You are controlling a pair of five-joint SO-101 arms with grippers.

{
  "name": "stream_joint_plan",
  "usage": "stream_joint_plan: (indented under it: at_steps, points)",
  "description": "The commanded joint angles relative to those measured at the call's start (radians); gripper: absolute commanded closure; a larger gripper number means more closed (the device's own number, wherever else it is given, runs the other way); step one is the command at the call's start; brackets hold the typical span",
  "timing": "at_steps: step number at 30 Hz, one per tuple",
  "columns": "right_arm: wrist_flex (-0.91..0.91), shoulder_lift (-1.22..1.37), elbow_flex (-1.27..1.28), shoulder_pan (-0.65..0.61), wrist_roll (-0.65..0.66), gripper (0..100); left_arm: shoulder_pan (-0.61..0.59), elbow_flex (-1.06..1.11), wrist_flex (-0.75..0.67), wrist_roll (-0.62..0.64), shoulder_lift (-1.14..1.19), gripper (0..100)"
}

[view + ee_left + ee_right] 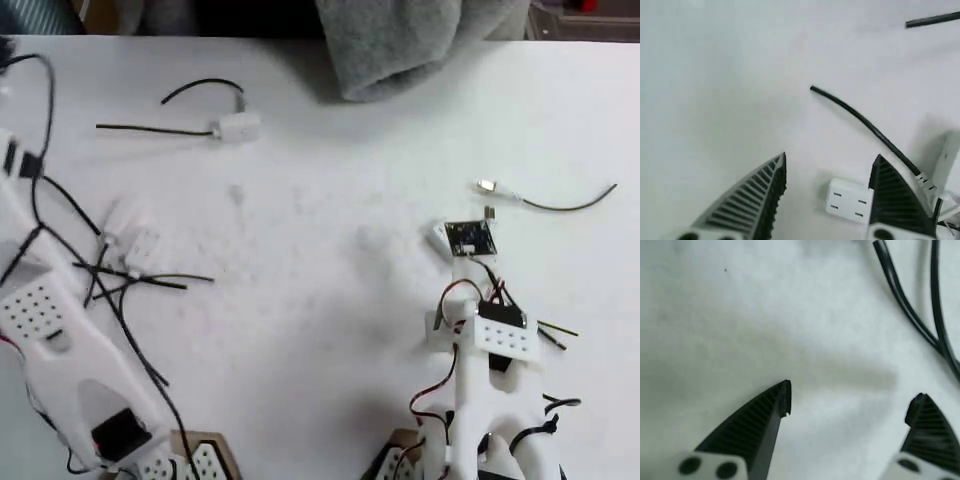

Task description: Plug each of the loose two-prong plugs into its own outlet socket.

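Observation:
My left gripper is open well above the table. A white two-slot outlet block lies below its ribbed black fingers. A black cord runs past it to another white piece. In the high view, white outlet blocks lie in a tangle of black cords at the left. A white plug with black cords lies at the back left. A small plug on a dark cord lies at the right. My right gripper is open over bare table, with black cords beside it.
A grey cloth hangs over the table's far edge. The left arm's body and its wiring cover the front left corner. The right arm stands at the front right, with loose cord ends beside it.

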Motion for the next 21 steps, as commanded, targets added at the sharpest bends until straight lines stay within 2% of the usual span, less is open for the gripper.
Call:
stream_joint_plan:
  at_steps: [1,8,13,16,21]
  points:
    - [-0.013,0.002,-0.005,-0.013,-0.002,63.7,-0.067,0.123,0.006,0.144,-0.133,73]
    - [-0.013,0.002,-0.003,-0.033,0.0,63.7,-0.148,0.614,0.005,0.566,-0.275,73]
    - [-0.012,0.002,-0.003,-0.033,0.0,63.7,-0.143,0.928,0.0,0.732,-0.403,73]
    - [-0.012,0.002,-0.003,-0.033,0.0,63.7,-0.147,1.005,-0.023,0.809,-0.447,73]
    - [-0.012,0.002,-0.003,-0.033,0.0,63.7,-0.148,1.048,-0.087,1.019,-0.447,73]
